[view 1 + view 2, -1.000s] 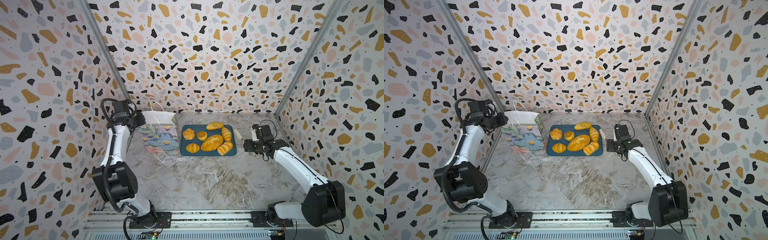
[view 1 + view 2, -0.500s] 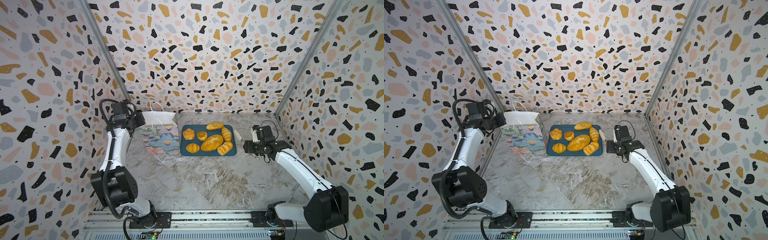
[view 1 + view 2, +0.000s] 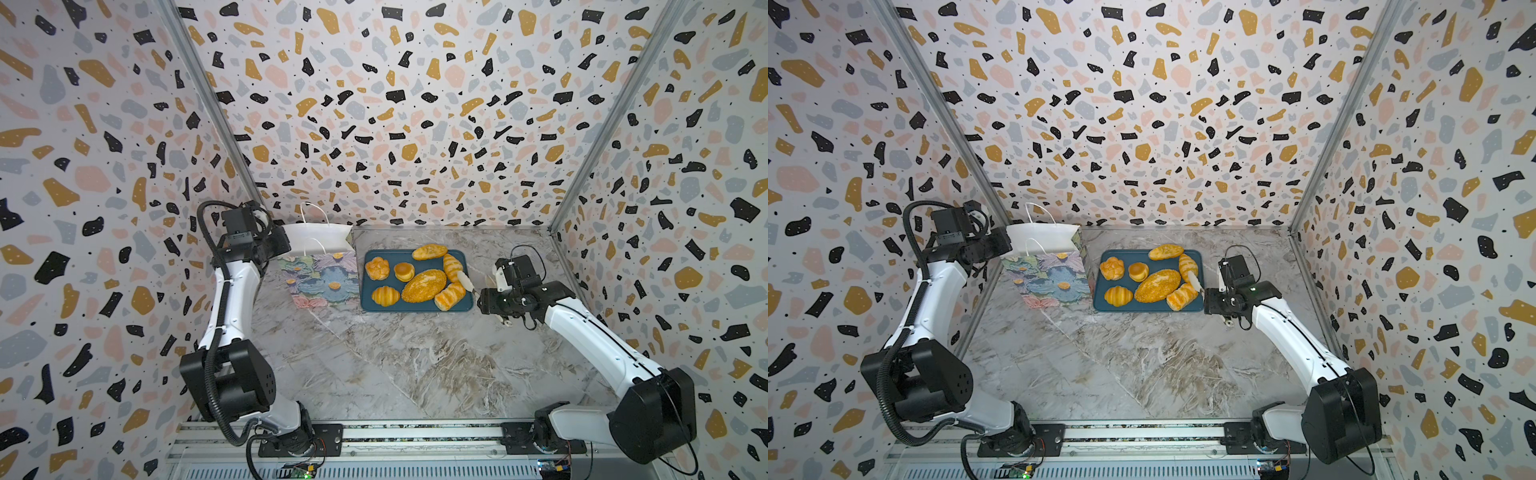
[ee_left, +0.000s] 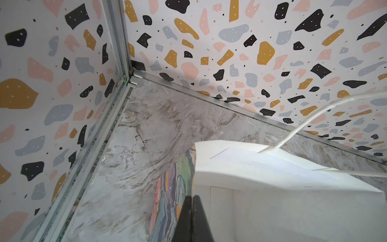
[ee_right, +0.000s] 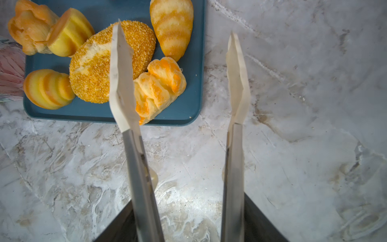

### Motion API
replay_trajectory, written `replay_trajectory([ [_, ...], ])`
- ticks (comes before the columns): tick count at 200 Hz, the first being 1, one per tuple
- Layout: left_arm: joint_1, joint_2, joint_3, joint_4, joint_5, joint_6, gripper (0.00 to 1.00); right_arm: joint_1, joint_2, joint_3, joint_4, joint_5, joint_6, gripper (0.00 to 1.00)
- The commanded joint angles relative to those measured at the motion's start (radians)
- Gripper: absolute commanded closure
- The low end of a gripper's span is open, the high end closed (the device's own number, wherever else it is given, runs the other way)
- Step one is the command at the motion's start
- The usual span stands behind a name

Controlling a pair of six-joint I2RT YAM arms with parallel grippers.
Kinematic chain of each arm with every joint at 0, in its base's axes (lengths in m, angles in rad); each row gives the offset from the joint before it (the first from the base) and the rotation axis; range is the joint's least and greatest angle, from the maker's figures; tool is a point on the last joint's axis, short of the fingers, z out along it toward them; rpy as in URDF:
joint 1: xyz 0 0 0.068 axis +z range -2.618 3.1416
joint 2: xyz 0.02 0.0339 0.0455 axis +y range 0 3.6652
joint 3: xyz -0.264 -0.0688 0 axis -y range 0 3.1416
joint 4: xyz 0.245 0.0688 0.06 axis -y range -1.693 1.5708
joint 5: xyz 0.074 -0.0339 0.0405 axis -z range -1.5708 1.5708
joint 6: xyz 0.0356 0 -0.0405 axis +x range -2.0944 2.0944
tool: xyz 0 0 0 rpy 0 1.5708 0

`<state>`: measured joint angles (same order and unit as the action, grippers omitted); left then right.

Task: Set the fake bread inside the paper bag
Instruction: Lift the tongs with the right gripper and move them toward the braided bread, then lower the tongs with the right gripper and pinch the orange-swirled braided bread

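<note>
Gripping the paper bag (image 4: 272,188) by the top edge of its side wall, the left claw (image 4: 192,202) is clamped tight. One dark finger is on the flowered outside and one on the white inside. The bag stands upright on the marble table (image 3: 395,365) with its mouth open, stretching away from this claw toward the blue tray (image 3: 415,306) just past its far side. A white cord handle (image 4: 303,123) arches up beyond the claw's fingers.

The right claw (image 5: 188,230) clasps a pair of tongs (image 5: 136,163), its black fingers pressed against the outsides of the two metal arms. The tongs' white tips (image 5: 121,83) stand apart with nothing between them.

All the fake bread (image 3: 424,285) lies on the tray, straight ahead of this claw and well apart from the left one. The twisted roll (image 5: 159,83) is nearest the tips, with the seeded loaf (image 5: 94,69) just behind it and the ridged long roll (image 5: 171,29) beside that. Farther from the claw are the croissant (image 5: 48,89), round bun (image 5: 69,33) and knotted roll (image 5: 29,27), and the oval roll (image 3: 430,252) lies at the tray's far end. One tip overlaps the loaf and twisted roll in the wrist view, but whether it touches them cannot be told.
</note>
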<state>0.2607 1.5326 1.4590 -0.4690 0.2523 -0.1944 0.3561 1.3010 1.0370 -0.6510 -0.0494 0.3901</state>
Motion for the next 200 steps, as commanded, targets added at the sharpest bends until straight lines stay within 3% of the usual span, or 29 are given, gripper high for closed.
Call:
replay_trajectory([
  [1,0.001,-0.028,-0.018,0.033,0.011,-0.003,1.0,0.007,0.008,0.036,-0.054,-0.019,0.052,0.32],
  [53,0.001,-0.047,-0.048,0.07,0.041,-0.025,1.0,0.015,0.047,0.063,-0.081,-0.081,0.119,0.34],
  [200,0.001,-0.058,-0.064,0.074,0.016,-0.022,1.0,0.087,0.111,0.073,-0.02,-0.097,0.275,0.35],
])
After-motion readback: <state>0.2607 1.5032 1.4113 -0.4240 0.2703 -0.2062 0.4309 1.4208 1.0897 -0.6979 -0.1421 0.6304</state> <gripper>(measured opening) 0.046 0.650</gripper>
